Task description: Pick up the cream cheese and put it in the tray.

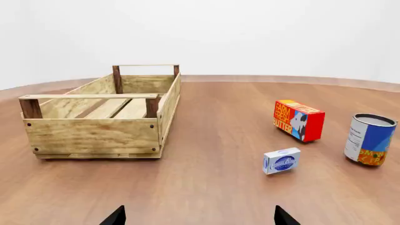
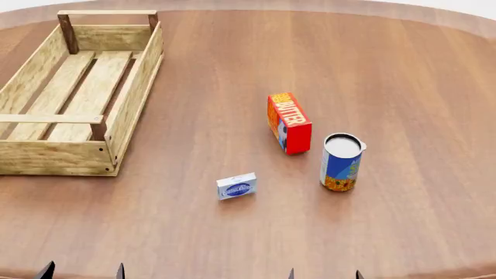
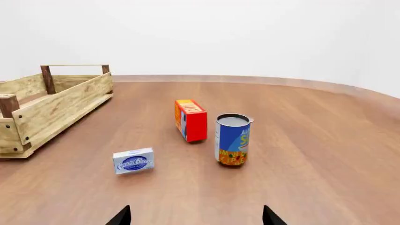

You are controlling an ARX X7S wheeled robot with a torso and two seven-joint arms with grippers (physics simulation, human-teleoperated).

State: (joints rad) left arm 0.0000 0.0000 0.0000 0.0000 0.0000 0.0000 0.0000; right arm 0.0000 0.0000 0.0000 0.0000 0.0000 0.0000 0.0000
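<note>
Head view: the cream cheese is sitting on the wooden table, well clear of the tray, which is lying at the far left. The box is standing on a long edge with its blue oval logo facing the robot. Beyond it and to the right, the butter box is standing upright, and just right of that the can is showing its grey top. Butter box and can are near each other but not touching.

Only dark fingertip points are poking in at the bottom edge here: the left gripper and the right gripper. Both pairs are sitting spread apart with nothing between them.

Left wrist view: this one is showing the tray end-on, its dark corner posts and rail handle plain, slatted floor bare inside. The cream cheese is sitting off to the side of the tray, with the butter box and can behind it. The left gripper tips are set wide, empty.

Right wrist view: the tray is only partly in frame, one long side and a handle. The cream cheese is nearest the camera, logo readable, in front of the butter box and can. The right gripper tips are likewise parted and holding nothing. The head view is showing only a thin strip of the white background that both wrist views are catching.
</note>
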